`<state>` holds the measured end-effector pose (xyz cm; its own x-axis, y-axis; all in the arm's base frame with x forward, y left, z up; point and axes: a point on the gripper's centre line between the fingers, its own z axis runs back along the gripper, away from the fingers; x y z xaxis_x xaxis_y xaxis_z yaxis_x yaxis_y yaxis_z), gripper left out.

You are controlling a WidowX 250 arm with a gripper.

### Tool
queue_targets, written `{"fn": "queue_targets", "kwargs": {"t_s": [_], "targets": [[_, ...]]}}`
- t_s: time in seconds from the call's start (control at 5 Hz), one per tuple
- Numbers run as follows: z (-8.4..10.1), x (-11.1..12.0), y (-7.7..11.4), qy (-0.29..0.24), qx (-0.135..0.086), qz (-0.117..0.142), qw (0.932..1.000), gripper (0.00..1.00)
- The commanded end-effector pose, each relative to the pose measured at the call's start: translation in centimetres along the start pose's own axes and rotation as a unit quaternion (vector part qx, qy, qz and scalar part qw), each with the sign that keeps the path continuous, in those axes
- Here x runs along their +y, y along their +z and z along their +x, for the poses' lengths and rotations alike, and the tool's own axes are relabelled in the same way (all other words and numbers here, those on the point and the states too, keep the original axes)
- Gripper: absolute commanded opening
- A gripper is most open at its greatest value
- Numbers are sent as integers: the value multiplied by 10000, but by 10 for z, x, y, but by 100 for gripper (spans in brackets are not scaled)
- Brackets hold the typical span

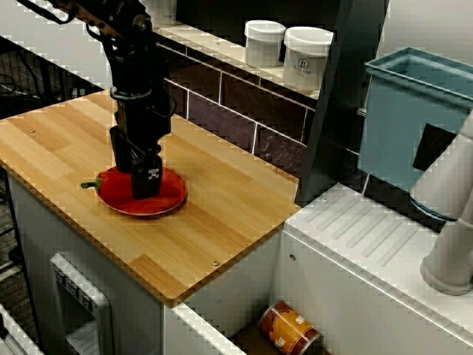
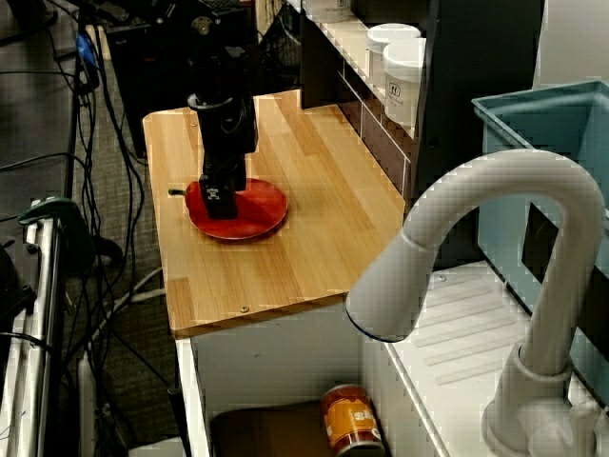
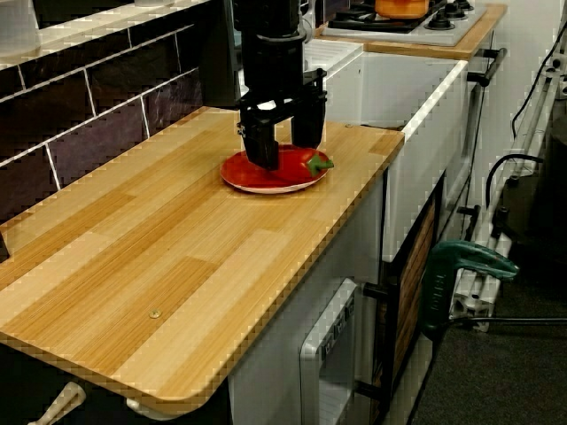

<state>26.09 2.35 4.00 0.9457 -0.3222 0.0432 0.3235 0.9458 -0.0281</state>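
Hand (image 3: pixel 286 154) spread wide, fingertips low over the red plate (image 3: pixel 244 175), touching the red pepper (image 3: pixel 312 163)

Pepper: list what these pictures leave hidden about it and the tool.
Pepper: most of its body, behind the tool, sink-side view.
Contact between tool and pepper: too small to tell, counter-end view.
Plate under the tool: covered, sink-side view.
Can label: blurred, faucet view.

Two white jars (image 1: pixel 307 58) on the ledge (image 1: pixel 214 46) — blue bin (image 1: pixel 403 118), white faucet (image 2: pixel 476 186), orange can (image 1: pixel 290 329).
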Motion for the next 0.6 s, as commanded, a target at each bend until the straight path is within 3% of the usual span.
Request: {"fn": "queue_targets", "kwargs": {"t_s": [0.0, 0.2, 0.4], "targets": [[3, 4, 0, 108, 101, 42, 9999, 100], [7, 11, -1, 225, 154, -51, 9996, 0], [7, 13, -1, 234, 167, -97, 9995, 0]]}}
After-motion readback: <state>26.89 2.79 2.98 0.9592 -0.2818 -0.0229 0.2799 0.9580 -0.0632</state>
